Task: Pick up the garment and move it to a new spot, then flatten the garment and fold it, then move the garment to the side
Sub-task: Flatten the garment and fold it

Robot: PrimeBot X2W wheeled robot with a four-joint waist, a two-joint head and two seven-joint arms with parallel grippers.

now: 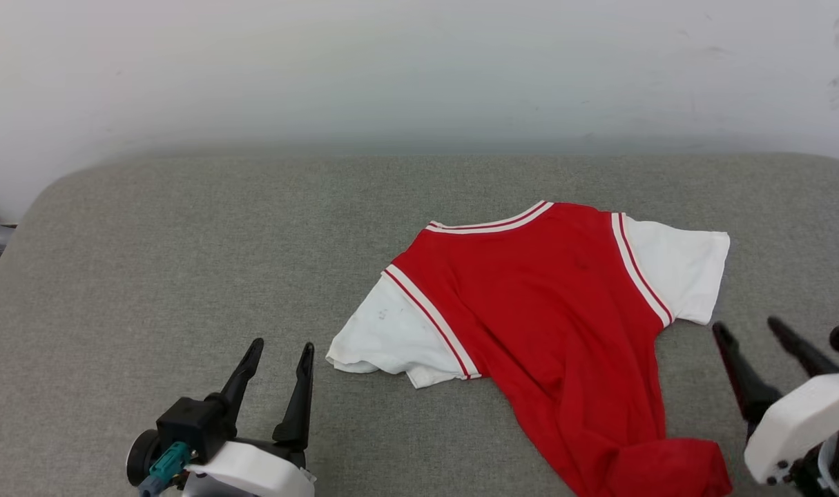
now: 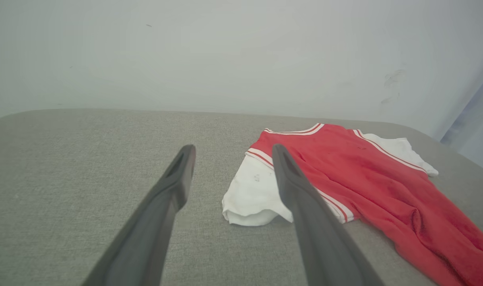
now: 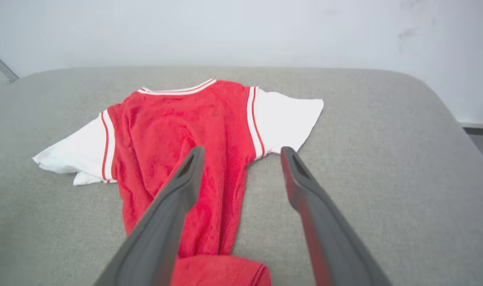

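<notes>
A: Garment (image 1: pixel 550 297) first, please. Where is it lying, reckoned from the grippers?

B: Starting at the right gripper (image 1: pixel 745 324): its jaws are standing wide apart and are gripping nothing. They are hovering just beside the garment's lower end, where the red cloth is bunching into a thick roll (image 1: pixel 668 469) just to that gripper's left. In the right wrist view the roll is sitting low between the jaws, and the red body is stretching away ahead of the tips.

A: And the left gripper (image 1: pixel 282 345)?

B: It is spread open too, and it is holding nothing. It is sitting clear of the cloth. The nearer white sleeve (image 1: pixel 391 338) is lying ahead of its tips and to their right, with its edge curling under.

A: How is the rest spreading out?

B: A plain red face is showing upward. The striped collar (image 1: pixel 492 222) is pointing away from both grippers, toward the far side. The other white sleeve (image 1: pixel 678 276) is lying flat just ahead of the right gripper's tips, a little to their left. Red-and-white stripes are running along both shoulder seams.

A: What is everything resting on?

B: A grey woven cushion (image 1: pixel 184 262) is carrying the garment, and both grippers are hanging over its near part. Beyond the collar, a pale wall (image 1: pixel 391 69) is rising behind the cushion's far edge.
</notes>
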